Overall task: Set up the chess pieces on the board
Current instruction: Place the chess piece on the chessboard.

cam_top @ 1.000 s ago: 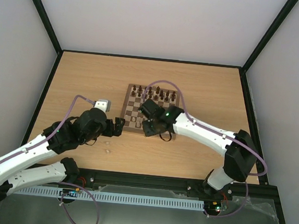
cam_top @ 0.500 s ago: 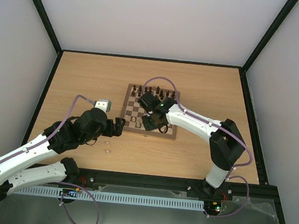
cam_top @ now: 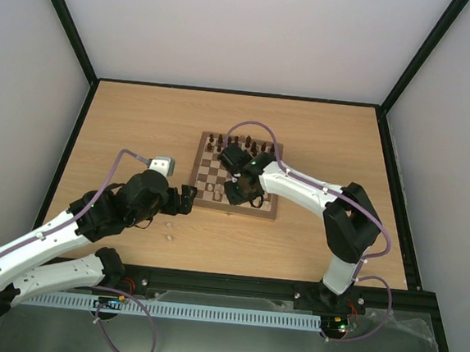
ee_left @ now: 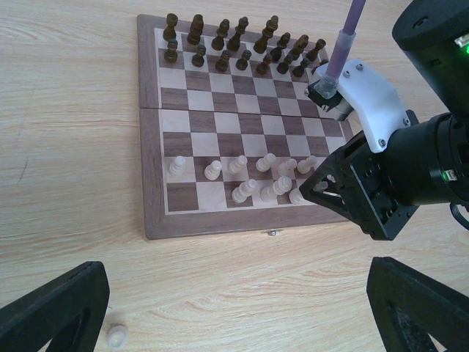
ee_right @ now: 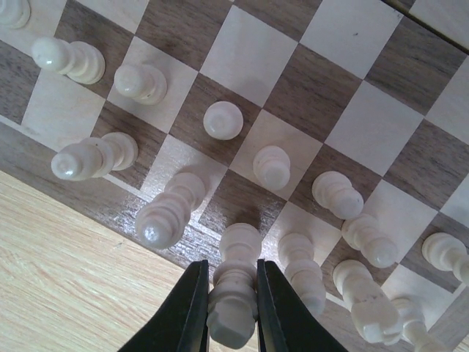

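The right end effector (ee_right: 232, 273) is clenched on one pale held piece (ee_right: 233, 290), pinched near its head. The piece's long axis runs along the fingers, base pointing away from the camera and down at the board (ee_right: 73, 183). The base sits over the nearest row of squares, just inside the brown border. So the coming move seems to be a short, straight descent along that axis rather than any sideways travel. Neighbouring pale chess pieces (ee_left: 256, 180) stand close on both sides, and the one to the right is the tightest.

The left end effector (cam_top: 186, 199) hovers released, fingers spread wide, over the desk (cam_top: 125, 117) just left of the board. A loose piece (ee_left: 117, 336) lies on the desk beside it, so the left arm is plainly the nearer one for that. The dark pieces (ee_left: 234, 44) fill the far two rows.

I cannot tell whether the held piece's base touches the square or hangs just above it. In the top view the right wrist covers the piece. In the left wrist view the right arm's body hides the board's near right corner, and the loose piece is close to the frame edge
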Robot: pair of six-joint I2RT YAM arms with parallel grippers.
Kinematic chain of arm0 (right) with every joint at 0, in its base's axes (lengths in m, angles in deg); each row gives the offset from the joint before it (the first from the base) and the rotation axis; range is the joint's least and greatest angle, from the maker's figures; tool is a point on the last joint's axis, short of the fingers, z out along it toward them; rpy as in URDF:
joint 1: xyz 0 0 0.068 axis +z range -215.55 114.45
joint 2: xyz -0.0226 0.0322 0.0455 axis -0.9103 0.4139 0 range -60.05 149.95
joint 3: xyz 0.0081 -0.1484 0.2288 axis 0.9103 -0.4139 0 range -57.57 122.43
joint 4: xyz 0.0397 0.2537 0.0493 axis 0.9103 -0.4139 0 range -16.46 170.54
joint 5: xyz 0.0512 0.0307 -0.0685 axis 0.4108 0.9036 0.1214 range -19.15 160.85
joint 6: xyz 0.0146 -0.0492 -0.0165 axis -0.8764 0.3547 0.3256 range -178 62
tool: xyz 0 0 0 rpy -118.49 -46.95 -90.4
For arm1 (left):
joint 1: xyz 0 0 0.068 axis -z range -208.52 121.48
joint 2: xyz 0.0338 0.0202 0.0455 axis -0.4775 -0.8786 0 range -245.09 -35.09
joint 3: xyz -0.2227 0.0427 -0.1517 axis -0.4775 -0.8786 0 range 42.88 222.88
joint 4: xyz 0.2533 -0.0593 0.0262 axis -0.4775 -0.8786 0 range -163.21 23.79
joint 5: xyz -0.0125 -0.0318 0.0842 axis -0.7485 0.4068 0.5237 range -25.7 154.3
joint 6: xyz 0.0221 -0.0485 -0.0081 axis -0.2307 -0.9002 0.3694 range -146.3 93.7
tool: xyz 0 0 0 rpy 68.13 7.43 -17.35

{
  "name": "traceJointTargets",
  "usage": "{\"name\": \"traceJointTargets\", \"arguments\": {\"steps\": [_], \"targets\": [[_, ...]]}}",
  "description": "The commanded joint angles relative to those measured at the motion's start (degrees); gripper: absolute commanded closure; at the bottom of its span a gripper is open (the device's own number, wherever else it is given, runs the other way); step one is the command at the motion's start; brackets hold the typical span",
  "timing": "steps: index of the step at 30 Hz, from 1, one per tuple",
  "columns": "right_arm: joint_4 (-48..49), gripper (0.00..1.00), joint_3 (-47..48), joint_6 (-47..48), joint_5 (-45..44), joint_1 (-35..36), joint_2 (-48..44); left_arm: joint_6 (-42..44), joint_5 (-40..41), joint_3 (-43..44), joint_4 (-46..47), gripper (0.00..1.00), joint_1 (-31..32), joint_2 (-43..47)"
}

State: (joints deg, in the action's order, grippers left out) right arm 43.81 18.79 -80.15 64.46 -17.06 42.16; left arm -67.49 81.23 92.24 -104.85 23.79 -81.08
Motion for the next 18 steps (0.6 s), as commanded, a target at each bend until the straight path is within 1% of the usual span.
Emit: {"name": "traceJointTargets", "arguments": {"steps": [1,5,8,15,18], "targets": [[-0.4,0.92,1.6,1.1,1.6,-0.9,1.2,0.0,0.0,-1.0,0.0,0.01,-0.4,0.3],[0.0,0.92,1.7,1.2,2.3,-1.1,1.6,-0.1,0.1,-1.0,-0.1,0.01,-0.4,0.4],[-0.1,0.87,1.7,1.2,2.2,-1.1,1.7,-0.5,0.1,-1.0,-0.5,0.01,-0.4,0.1],[0.1,0.83,1.6,1.5,2.1,-1.2,1.8,-1.7,-0.2,-1.2,-1.1,0.01,-0.4,-1.8],[0.2,0.80,1.6,1.5,1.9,-1.2,1.8,-2.3,-0.9,-1.9,-0.6,0.01,-0.5,-2.7]]}}
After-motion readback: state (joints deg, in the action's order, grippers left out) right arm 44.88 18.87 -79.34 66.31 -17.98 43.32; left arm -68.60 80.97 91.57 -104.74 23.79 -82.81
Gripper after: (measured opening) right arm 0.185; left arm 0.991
